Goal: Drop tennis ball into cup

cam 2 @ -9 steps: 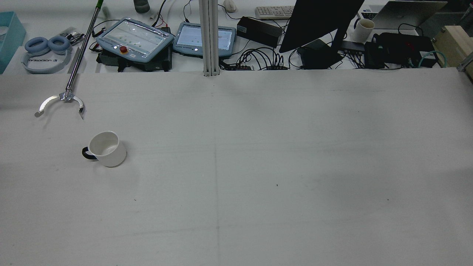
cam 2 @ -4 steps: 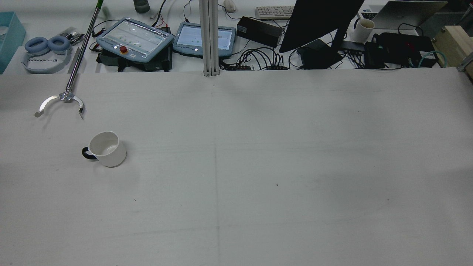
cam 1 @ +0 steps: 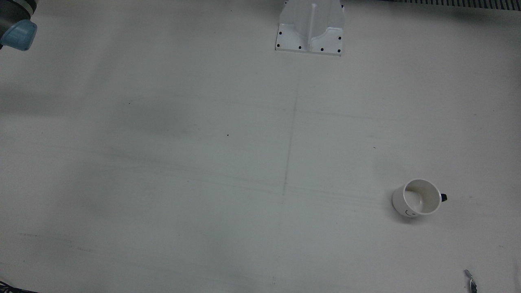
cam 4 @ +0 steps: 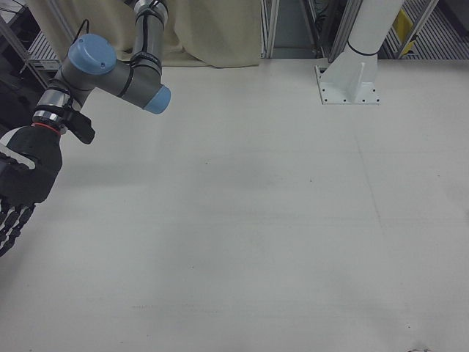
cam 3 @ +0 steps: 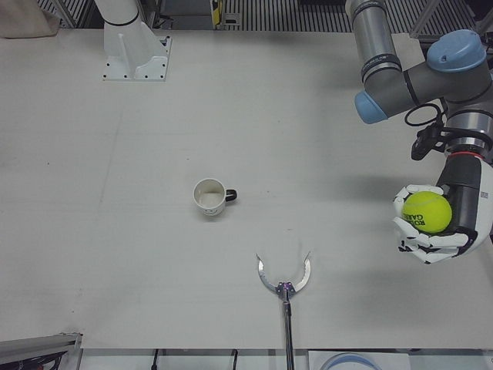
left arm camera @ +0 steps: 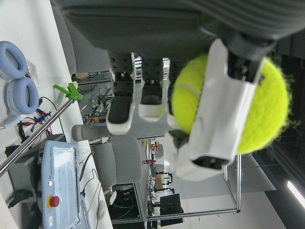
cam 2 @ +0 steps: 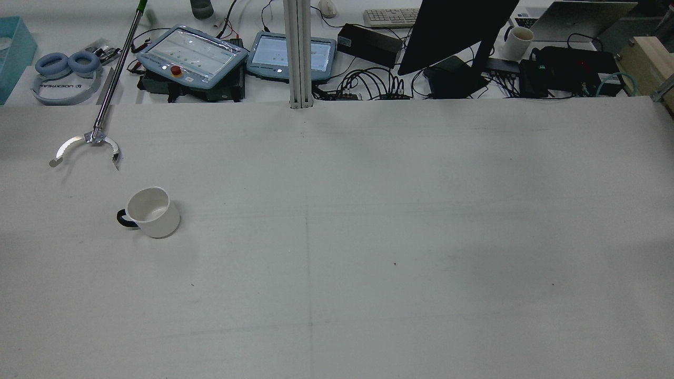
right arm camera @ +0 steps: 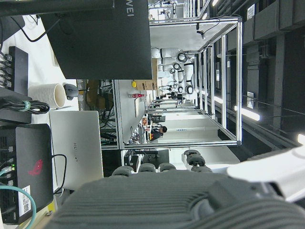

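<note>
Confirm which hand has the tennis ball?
The left hand: its fingers wrap the yellow tennis ball. The right hand hangs with fingers spread, holding nothing.

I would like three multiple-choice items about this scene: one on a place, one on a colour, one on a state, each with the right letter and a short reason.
1. Where is the tennis ball?
A. inside the cup
B. in the left hand
C. on the table beside the grabber tool

2. What colour is the cup's handle?
A. black
B. white
C. blue

3. How does the cup stand?
A. upside down
B. on its side
C. upright and empty

Answers:
1. B: the left hand is closed around the tennis ball, off to the side of the cup.
2. A: a black handle shows against the white cup body.
3. C: its opening faces up and the inside shows only white.
</note>
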Controlling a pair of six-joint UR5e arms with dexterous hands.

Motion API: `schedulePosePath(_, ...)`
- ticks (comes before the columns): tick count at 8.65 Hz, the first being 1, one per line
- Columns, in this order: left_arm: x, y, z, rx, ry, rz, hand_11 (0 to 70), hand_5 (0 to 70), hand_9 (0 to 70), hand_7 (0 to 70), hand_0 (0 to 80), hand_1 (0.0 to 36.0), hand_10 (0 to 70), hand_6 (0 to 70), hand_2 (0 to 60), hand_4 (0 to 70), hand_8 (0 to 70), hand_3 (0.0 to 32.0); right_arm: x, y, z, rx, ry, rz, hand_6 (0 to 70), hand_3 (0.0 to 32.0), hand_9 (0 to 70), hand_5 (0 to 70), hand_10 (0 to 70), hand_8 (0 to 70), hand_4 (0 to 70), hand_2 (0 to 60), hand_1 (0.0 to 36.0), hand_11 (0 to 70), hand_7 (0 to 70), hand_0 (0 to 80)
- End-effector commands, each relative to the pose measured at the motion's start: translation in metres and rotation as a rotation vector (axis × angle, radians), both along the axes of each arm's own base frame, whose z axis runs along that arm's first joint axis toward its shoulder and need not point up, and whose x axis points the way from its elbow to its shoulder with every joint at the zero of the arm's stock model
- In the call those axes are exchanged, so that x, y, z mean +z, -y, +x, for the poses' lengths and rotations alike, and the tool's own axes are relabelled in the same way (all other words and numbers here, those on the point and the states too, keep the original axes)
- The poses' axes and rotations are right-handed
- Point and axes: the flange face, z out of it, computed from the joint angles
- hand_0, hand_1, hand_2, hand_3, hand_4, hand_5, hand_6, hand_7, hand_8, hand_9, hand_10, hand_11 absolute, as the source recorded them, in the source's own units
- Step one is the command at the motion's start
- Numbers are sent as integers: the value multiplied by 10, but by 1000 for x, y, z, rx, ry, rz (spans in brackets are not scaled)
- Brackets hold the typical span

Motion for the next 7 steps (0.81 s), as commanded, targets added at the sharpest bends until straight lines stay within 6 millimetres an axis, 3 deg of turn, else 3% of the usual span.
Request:
schedulePosePath(1,-5,1,0,0,0,9,590,269,700,700,800,360,399,677,600,700,527,0,1,0,0,0,0,-2,0,0,0,0,0,0,0,0,0,0,0,0)
schedulePosePath(3,-19,5,15,23,-1,38,567,275,700,700,800,360,381,700,600,700,538,0,-1,1,0,0,0,2,0,0,0,0,0,0,0,0,0,0,0,0)
schedulePosePath(4,-34,9,36,58,-2,65,548,311,700,700,800,360,366,700,600,700,541,0,-2,1,0,0,0,5,0,0,0,0,0,0,0,0,0,0,0,0)
schedulePosePath(6,-71,14,76,119,-9,137,541,281,700,700,800,360,361,700,600,700,538,0,-1,0,1,1,-1,3,0,0,0,0,0,0,0,0,0,0,0,0)
schedulePosePath(7,-98,11,119,191,-16,164,539,273,700,700,800,360,359,700,600,700,536,0,-1,0,1,1,-1,3,0,0,0,0,0,0,0,0,0,0,0,0)
